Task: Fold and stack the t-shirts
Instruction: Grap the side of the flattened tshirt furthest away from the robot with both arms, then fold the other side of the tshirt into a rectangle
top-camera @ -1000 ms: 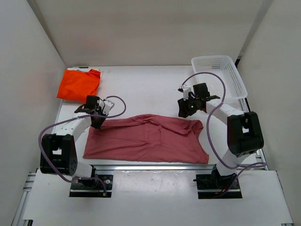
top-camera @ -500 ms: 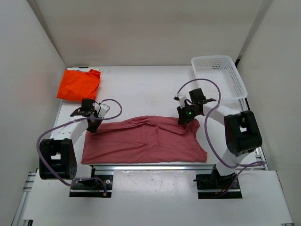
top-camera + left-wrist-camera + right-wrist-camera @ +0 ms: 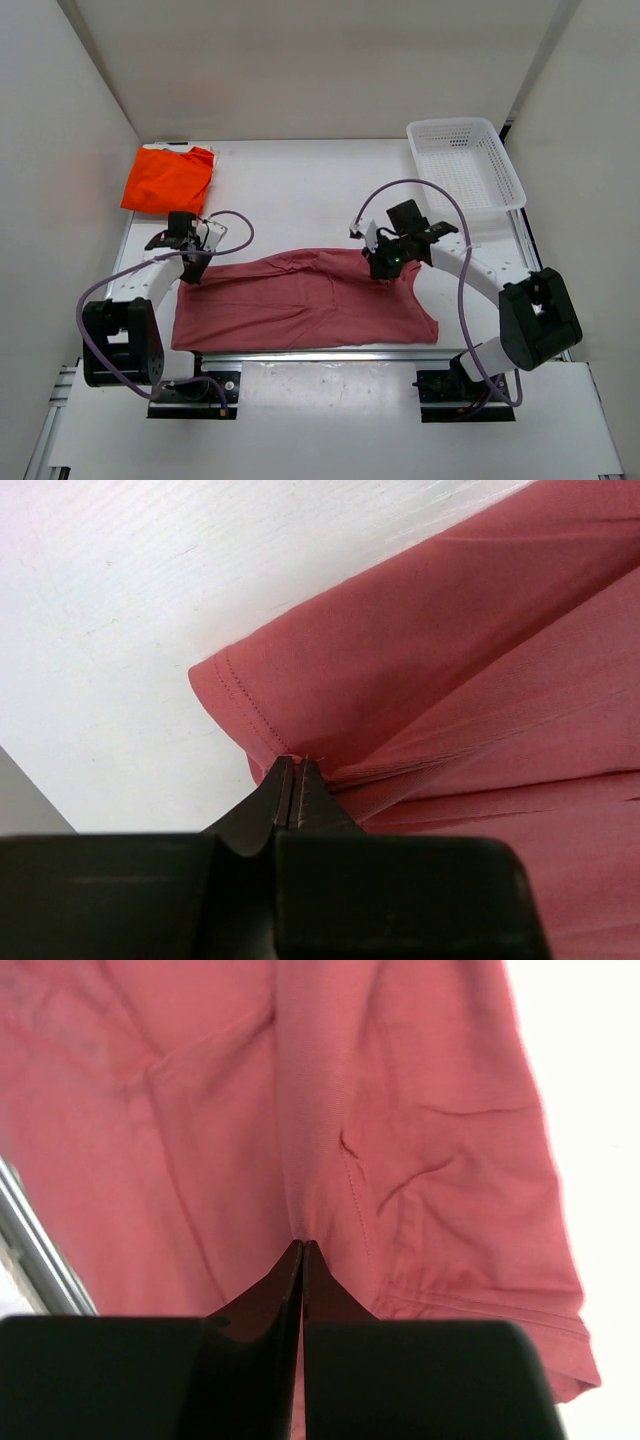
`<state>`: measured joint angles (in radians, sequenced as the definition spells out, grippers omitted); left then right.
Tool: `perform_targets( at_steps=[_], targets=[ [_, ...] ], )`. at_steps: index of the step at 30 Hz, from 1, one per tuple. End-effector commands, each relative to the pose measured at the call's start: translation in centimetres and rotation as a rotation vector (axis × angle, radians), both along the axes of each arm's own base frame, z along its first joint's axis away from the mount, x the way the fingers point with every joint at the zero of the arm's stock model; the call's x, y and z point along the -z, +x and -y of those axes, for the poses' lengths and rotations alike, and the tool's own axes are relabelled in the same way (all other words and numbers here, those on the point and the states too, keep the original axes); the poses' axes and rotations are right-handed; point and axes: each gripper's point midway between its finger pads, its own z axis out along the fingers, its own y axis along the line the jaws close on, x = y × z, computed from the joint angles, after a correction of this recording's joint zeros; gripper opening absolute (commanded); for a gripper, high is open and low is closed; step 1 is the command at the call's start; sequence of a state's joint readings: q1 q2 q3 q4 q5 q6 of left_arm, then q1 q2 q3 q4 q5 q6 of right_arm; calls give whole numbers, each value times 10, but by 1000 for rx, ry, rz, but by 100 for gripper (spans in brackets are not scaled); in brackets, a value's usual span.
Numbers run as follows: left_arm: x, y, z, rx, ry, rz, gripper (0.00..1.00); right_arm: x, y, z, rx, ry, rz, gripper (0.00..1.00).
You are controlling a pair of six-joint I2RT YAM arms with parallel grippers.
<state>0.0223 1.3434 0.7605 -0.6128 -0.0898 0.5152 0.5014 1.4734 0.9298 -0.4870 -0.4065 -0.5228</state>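
Observation:
A pinkish-red t-shirt [image 3: 310,305] lies spread across the near middle of the table, wrinkled along its far edge. My left gripper [image 3: 191,272] is shut on its far left corner; the left wrist view shows the hemmed corner [image 3: 240,695] pinched at the tips of the left gripper [image 3: 296,764]. My right gripper [image 3: 382,268] is shut on a fold inside the far edge, right of the middle. In the right wrist view a raised fold of the cloth [image 3: 310,1110] runs into the tips of the right gripper [image 3: 303,1246]. A folded orange t-shirt [image 3: 168,178] lies at the far left.
A white mesh basket [image 3: 466,165] stands at the far right corner. A metal rail [image 3: 320,355] runs along the table's near edge, just below the red shirt's hem. Grey walls close in the table on the left, right and back.
The right gripper moved left and nearer and shut on a fold inside the shirt's far edge. The left gripper shifted slightly left with its corner.

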Motion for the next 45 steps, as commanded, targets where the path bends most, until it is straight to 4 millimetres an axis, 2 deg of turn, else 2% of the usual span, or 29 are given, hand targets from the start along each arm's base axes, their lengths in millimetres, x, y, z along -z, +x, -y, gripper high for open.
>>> perform_targets(
  at_steps=[1,5,7,9,10,14,18,20,24,25,26,27,28,31,34,40,42,45],
  targets=[
    [-9,-2,-4,-11,29,34,0,15,-30,10,-137,-74,-25,0],
    [-7,-9,-7,-13,37,22,0,24,-48,14,-220,-131,-19,0],
    [-7,-10,-8,2,49,23,0,27,-41,16,-188,-158,30,10],
    [-7,-11,-10,-8,57,36,0,29,-29,23,-104,-181,70,31],
    [-6,-13,-11,-9,59,35,0,33,-29,23,-86,-186,61,34],
    [-7,-11,-8,-1,59,52,0,29,-4,24,-1,-178,150,36],
    [-10,-8,3,27,45,70,0,23,8,21,-34,-203,265,38],
    [-11,-7,2,32,54,78,0,21,5,16,-58,-185,298,41],
    [-12,-6,4,36,49,86,0,10,6,5,-17,-72,216,41],
    [-11,-7,5,31,45,81,0,8,8,5,21,-32,146,41],
    [-11,-7,7,40,36,80,0,1,20,5,70,1,108,41],
    [-12,-5,6,34,41,85,0,-2,21,7,95,59,46,41],
    [-12,-5,5,26,38,88,0,-7,19,1,105,119,-17,42],
    [-10,-5,9,32,30,85,0,-6,21,4,132,151,-78,43],
    [-11,-5,9,34,35,88,0,-2,10,5,109,175,-153,44],
    [-6,-10,10,22,23,77,0,24,-11,7,74,108,-201,46],
    [-5,-11,10,17,20,76,0,33,-9,16,108,81,-200,52],
    [-4,-11,9,11,16,79,0,38,-3,22,168,76,-241,55]
  ],
)
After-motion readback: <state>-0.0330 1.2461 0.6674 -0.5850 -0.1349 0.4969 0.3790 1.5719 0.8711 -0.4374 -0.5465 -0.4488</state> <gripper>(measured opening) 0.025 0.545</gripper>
